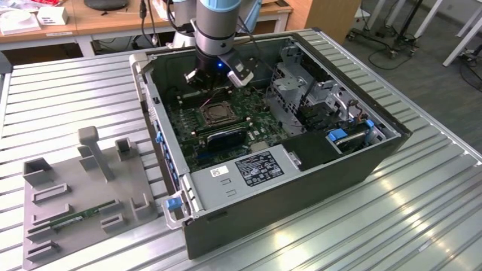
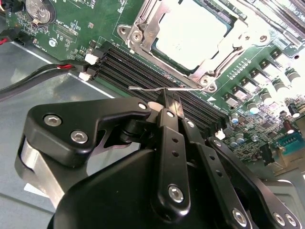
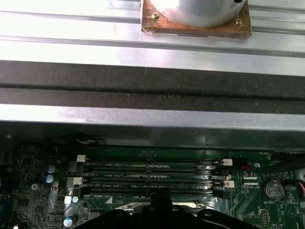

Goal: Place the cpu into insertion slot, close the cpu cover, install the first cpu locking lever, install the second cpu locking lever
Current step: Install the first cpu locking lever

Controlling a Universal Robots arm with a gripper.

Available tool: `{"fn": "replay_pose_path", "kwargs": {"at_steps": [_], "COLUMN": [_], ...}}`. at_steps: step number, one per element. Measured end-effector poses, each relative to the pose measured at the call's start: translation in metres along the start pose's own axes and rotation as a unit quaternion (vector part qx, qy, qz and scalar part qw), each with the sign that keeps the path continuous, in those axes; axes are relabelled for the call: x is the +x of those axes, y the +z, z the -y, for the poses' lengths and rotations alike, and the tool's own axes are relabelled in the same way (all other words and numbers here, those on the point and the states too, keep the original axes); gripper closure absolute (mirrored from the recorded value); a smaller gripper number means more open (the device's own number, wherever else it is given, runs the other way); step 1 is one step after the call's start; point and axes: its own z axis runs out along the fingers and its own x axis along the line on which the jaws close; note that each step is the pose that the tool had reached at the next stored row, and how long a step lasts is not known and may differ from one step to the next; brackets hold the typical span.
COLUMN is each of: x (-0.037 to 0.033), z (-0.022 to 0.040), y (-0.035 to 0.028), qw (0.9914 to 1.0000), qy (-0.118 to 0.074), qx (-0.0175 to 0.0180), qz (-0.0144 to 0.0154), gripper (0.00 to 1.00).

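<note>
Gripper: in the second wrist view the gripper (image 2: 169,98) has its black fingers pressed together. Their tips meet a thin wire, the locking lever (image 2: 147,88). The wire is not pinched between the tips but only lies against them.
Gripper in the scene: in the exterior view the gripper (image 1: 209,79) hangs inside the open case, over the far part of the motherboard (image 1: 252,104) and just beyond the socket.
Locking lever: it runs level across the fingertips, above the memory slots (image 2: 138,64) and just beside the socket's edge.
Cpu: the cpu (image 2: 190,31), with a pale metal top, sits flat in the insertion slot (image 1: 214,116).
Cpu cover: the cpu cover (image 2: 147,24) lies down over the chip as a silvery frame, and the chip's top shows through its cut-out.
Memory slots: in the first wrist view they (image 3: 152,174) lie as long dark rows between the gripper (image 3: 159,198) and the case wall.
Coin battery: the coin battery (image 2: 38,9) is on the board, well apart from the socket.
Case: the case (image 1: 301,192), dark and open-topped, lies on the ribbed metal desk (image 1: 75,96).
Fixture tray: the fixture tray (image 1: 45,226) is grey and rests on the desk at the exterior view's left, beside the case.
Memory stick: the memory stick (image 1: 81,216), long and green, lies in the tray.
</note>
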Motion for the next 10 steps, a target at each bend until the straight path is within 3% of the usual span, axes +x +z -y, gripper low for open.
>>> {"fn": "replay_pose_path", "kwargs": {"at_steps": [10], "x": [-0.0020], "z": [0.0008], "y": [0.0029], "qw": [1.00000], "qy": [0.000], "qx": [0.0000], "qz": [0.0000], "gripper": [0.89]}}
